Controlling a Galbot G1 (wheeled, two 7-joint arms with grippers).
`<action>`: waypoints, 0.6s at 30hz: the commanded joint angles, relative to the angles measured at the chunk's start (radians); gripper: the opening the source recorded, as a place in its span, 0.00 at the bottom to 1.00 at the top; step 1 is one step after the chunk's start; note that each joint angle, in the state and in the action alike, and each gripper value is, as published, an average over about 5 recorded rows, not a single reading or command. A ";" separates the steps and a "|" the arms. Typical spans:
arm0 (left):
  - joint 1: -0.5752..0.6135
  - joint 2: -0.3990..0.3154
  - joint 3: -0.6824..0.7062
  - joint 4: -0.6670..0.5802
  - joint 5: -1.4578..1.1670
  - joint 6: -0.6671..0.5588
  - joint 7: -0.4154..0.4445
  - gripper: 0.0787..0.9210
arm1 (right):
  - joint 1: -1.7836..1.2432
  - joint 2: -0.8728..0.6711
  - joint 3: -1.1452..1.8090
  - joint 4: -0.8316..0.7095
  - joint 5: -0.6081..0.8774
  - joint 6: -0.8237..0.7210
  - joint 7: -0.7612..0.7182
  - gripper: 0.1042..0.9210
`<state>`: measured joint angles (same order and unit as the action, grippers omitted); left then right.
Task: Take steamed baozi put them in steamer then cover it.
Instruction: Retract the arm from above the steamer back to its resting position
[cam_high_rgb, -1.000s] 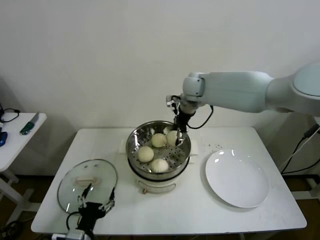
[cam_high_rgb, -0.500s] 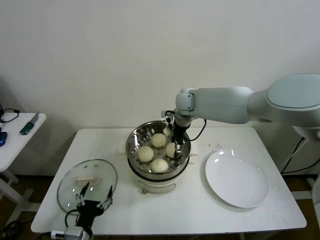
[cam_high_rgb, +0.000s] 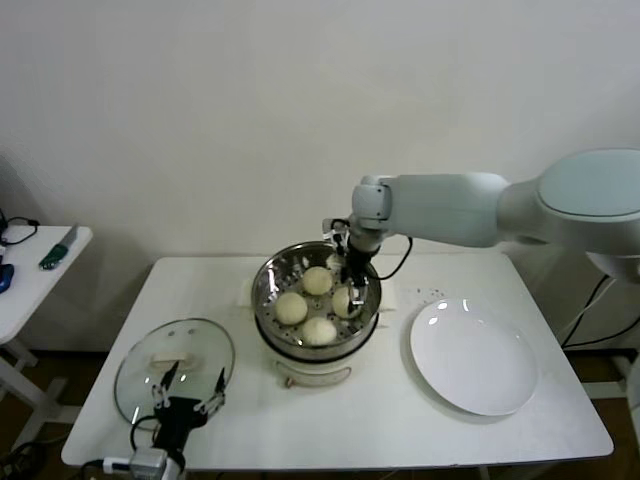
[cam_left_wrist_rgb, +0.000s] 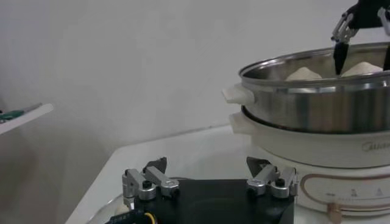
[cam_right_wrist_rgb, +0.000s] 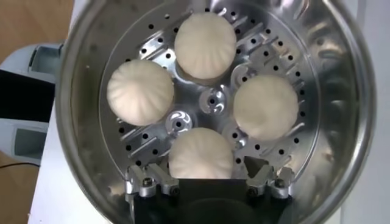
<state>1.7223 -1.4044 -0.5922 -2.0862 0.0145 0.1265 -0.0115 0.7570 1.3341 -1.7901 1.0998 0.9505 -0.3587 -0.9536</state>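
Several cream-white steamed baozi (cam_right_wrist_rgb: 205, 44) lie on the perforated floor of the steel steamer (cam_high_rgb: 266, 288), which sits on its cream pot base mid-table. My right gripper (cam_right_wrist_rgb: 201, 167) hangs inside the basket at its right side, open. Its fingers stand either side of the nearest baozi (cam_right_wrist_rgb: 200, 152) without pinching it, and the bun rests on the floor. In the head view that gripper (cam_high_rgb: 349, 288) is over the right-hand bun (cam_high_rgb: 342, 300). My left gripper (cam_high_rgb: 187, 398) waits open and empty at the table's front left, at the near edge of the glass lid (cam_high_rgb: 175, 362).
A flat white plate (cam_high_rgb: 474, 357) lies bare to the right of the steamer. A small side table (cam_high_rgb: 30, 268) with tools stands off the far left. From the left wrist, the steamer (cam_left_wrist_rgb: 317, 100) rises ahead, beyond the left gripper (cam_left_wrist_rgb: 207, 169).
The right arm came down into the steamer with a baozi and its gripper opened, leaving the bun on the basket floor. The left arm barely shifted.
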 joint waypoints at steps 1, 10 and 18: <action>-0.004 0.003 -0.006 -0.002 0.009 0.000 -0.001 0.88 | 0.098 -0.106 0.031 0.071 -0.020 0.040 -0.044 0.88; -0.012 -0.002 -0.030 -0.002 0.033 -0.011 -0.020 0.88 | 0.122 -0.423 0.159 0.230 -0.056 0.265 0.214 0.88; -0.010 -0.004 -0.053 -0.020 0.052 -0.038 -0.009 0.88 | -0.216 -0.736 0.508 0.369 -0.084 0.436 0.526 0.88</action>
<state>1.7122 -1.4065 -0.6320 -2.0982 0.0486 0.1075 -0.0241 0.7781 0.9360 -1.5896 1.3186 0.8995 -0.1122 -0.7253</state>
